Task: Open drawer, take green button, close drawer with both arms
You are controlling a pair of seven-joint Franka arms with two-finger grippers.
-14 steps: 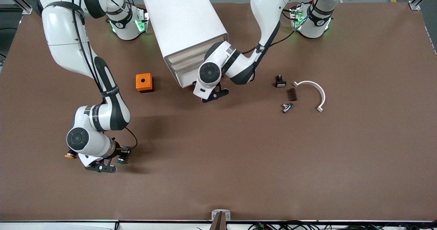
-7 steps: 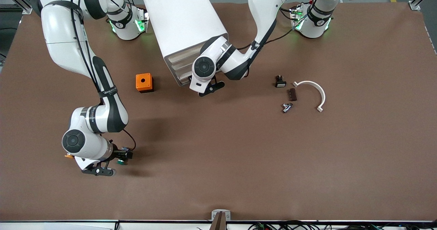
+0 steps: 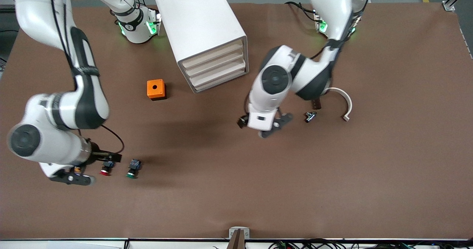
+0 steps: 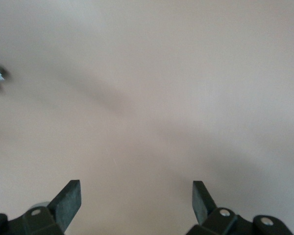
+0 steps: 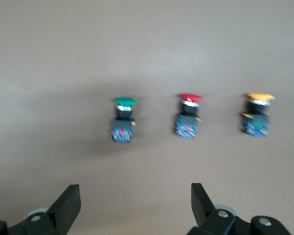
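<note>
- Table (image 3: 236, 190) surface lies bare across the wide stretch nearest the front camera and at the left arm's end.
- Green-capped button (image 3: 133, 169) lies on its side on the table toward the right arm's end, long axis running cap to blue rear block, cap toward the front camera.
- Red-capped button (image 3: 106, 168) lies just beside it, apart, and the orange-capped button (image 5: 257, 115) shows in the right wrist view; all three lie in a row, pointing alike.
- Right claw (image 3: 72, 177) hangs over the table near the row, fingers wide and holding nothing.
- Left claw (image 3: 264, 126) hangs over bare table mid-width, fingers wide and empty.
- White cabinet (image 3: 201, 31) stands between the arm bases, each drawer (image 3: 218, 66) shut flush.
- Orange box (image 3: 156, 89) sits beside the cabinet; a white curved piece (image 3: 345, 103) and a small metal part (image 3: 310, 116) lie near the left arm.
</note>
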